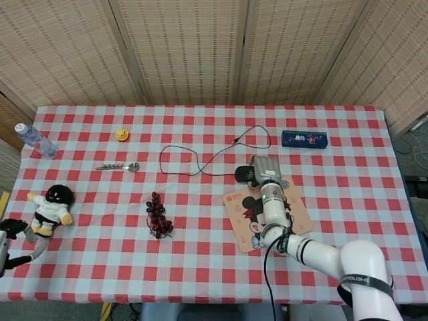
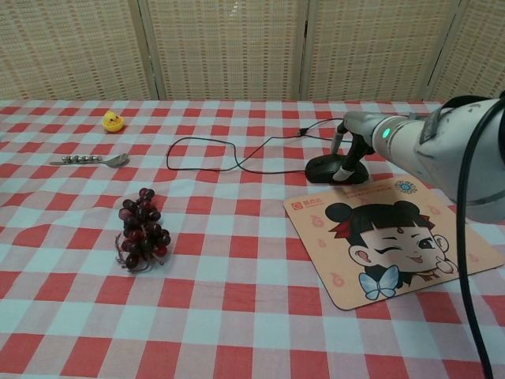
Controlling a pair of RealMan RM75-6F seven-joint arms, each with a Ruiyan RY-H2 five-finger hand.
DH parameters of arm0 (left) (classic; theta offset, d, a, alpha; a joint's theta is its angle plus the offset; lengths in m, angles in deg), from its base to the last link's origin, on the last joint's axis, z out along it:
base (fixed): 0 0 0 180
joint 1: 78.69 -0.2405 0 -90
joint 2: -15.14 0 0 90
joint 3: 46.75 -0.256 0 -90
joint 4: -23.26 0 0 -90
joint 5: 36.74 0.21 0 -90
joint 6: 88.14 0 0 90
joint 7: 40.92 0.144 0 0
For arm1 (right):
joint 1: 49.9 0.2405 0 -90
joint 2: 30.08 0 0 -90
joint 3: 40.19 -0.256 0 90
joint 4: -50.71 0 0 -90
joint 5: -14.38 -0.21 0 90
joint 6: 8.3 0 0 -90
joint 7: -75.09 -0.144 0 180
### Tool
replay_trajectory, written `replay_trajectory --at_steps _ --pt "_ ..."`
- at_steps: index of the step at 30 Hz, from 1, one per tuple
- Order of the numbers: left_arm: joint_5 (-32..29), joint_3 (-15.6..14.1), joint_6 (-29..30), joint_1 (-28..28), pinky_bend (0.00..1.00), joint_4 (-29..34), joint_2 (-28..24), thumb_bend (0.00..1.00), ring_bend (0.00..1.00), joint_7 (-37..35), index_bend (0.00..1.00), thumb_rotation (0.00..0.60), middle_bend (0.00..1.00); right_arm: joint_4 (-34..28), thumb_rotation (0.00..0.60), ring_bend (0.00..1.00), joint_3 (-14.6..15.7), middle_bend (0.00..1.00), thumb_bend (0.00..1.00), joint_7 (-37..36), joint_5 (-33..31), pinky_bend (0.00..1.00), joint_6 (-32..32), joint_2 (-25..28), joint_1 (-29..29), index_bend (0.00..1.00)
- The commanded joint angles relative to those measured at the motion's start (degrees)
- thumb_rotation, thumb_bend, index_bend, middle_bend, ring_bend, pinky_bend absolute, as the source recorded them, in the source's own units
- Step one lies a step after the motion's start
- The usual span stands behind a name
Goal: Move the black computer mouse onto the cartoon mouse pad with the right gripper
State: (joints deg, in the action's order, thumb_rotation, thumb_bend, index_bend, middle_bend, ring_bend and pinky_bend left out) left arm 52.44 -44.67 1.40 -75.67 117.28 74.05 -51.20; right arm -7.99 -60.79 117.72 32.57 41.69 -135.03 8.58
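The black computer mouse (image 1: 243, 174) (image 2: 323, 168) lies on the checked cloth just behind the far edge of the cartoon mouse pad (image 1: 249, 221) (image 2: 390, 237); its cable loops away to the left. My right hand (image 1: 265, 168) (image 2: 348, 148) hangs over the mouse's right half, fingers pointing down and apart, one fingertip (image 2: 344, 170) touching the mouse's top. I see no closed grip on it. The mouse sits flat on the cloth. My left hand (image 1: 11, 231) is held above the table's near-left corner, fingers spread, holding nothing.
A bunch of dark grapes (image 1: 158, 215) (image 2: 140, 237) lies left of the pad. Further back are a spoon (image 1: 119, 166), a yellow duck (image 1: 122, 134) and a blue pencil case (image 1: 304, 140). A plush doll (image 1: 52, 206) and a water bottle (image 1: 35, 140) sit at the left.
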Motion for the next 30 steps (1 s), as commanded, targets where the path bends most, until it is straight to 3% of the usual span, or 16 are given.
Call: replay_trajectory --at_steps 1,17,24,30 --pt "0.0 0.0 0.0 0.0 0.54 0.0 -0.1 0.19 0.45 -0.1 0.83 0.600 0.60 0.4 0.600 1.00 -0.1 1.00 0.17 0.1 -0.2 1.00 -0.2 -0.3 0.2 0.35" --pt "-0.2 0.0 0.1 -0.2 0.54 0.1 0.0 0.19 0.45 0.4 0.83 0.600 0.60 1.4 0.600 1.00 -0.8 1.00 0.21 0.6 -0.5 1.00 -0.4 -0.8 0.2 0.48" --pt "-0.1 -0.1 0.0 -0.2 0.54 0.1 0.2 0.19 0.45 1.4 0.83 0.600 0.60 -5.0 0.600 1.00 -1.2 1.00 0.22 -1.3 2.0 1.00 1.8 2.7 -1.3 0.49" --pt "0.1 -0.2 0.0 -0.2 0.54 0.3 0.5 0.19 0.45 2.3 0.83 0.600 0.60 -14.1 0.600 1.00 0.5 1.00 0.22 -1.9 5.4 1.00 5.6 7.4 -3.9 0.49"
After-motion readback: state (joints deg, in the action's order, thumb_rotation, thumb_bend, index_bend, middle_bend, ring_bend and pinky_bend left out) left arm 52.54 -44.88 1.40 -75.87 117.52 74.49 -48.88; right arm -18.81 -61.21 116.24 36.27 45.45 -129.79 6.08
